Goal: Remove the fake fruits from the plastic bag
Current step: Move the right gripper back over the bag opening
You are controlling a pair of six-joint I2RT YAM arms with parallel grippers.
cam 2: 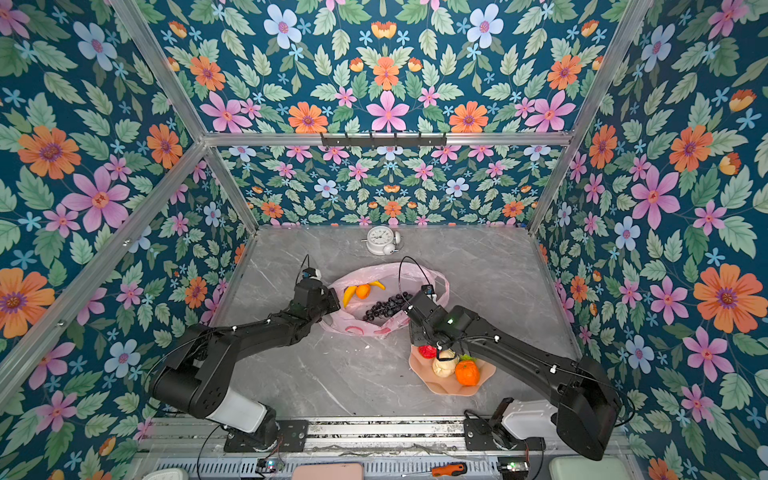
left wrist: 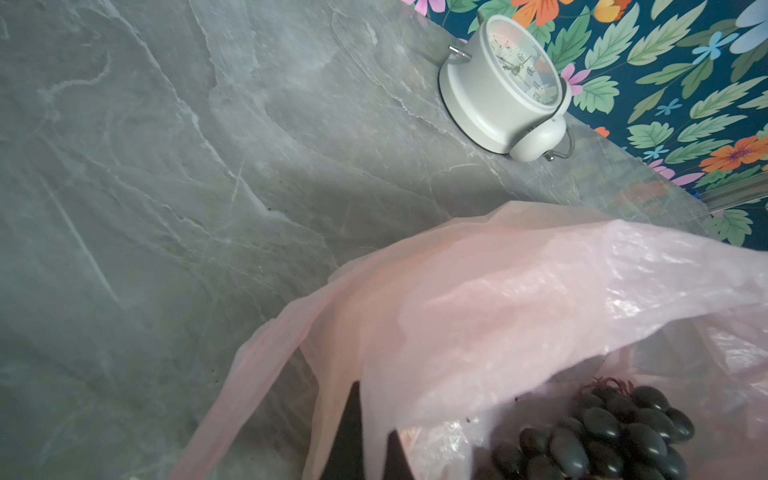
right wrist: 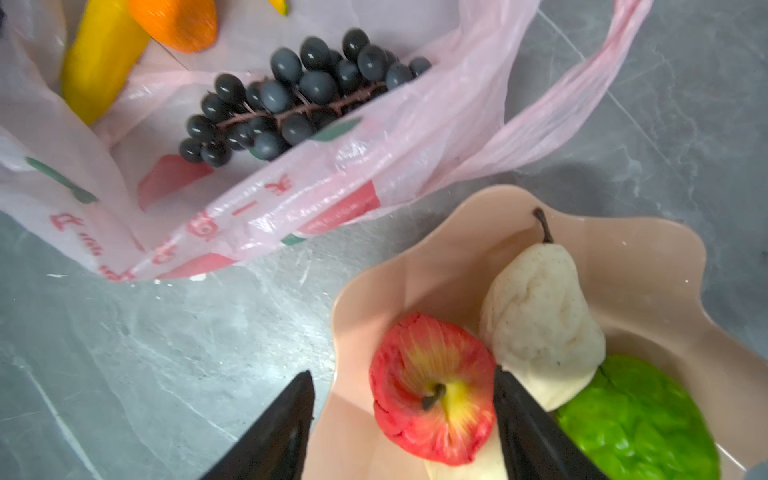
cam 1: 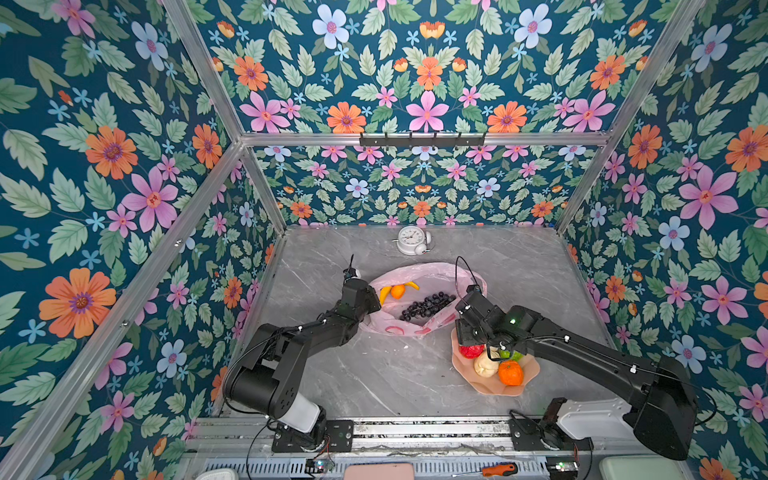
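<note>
Right wrist view: the right gripper [right wrist: 403,419] stands with jaws wide, astride the apple [right wrist: 415,374] in the dish [right wrist: 644,257], not clamping it. Judged step: release, then reach into the bag [right wrist: 353,174], where the grapes [right wrist: 291,95], banana [right wrist: 99,62] and orange [right wrist: 178,20] lie. Lift straight up first so the jaws clear the pear [right wrist: 540,324] and green fruit [right wrist: 640,415] crowded alongside. The left gripper [cam 1: 371,300] is closed, apparently pinching the bag's rim, though film hides the contact; that grip should hold the mouth open. The dish's rim lies near the bag's wall. Bare table [cam 1: 374,374] opens toward the front, with the clock [cam 1: 411,240] well apart.
</note>
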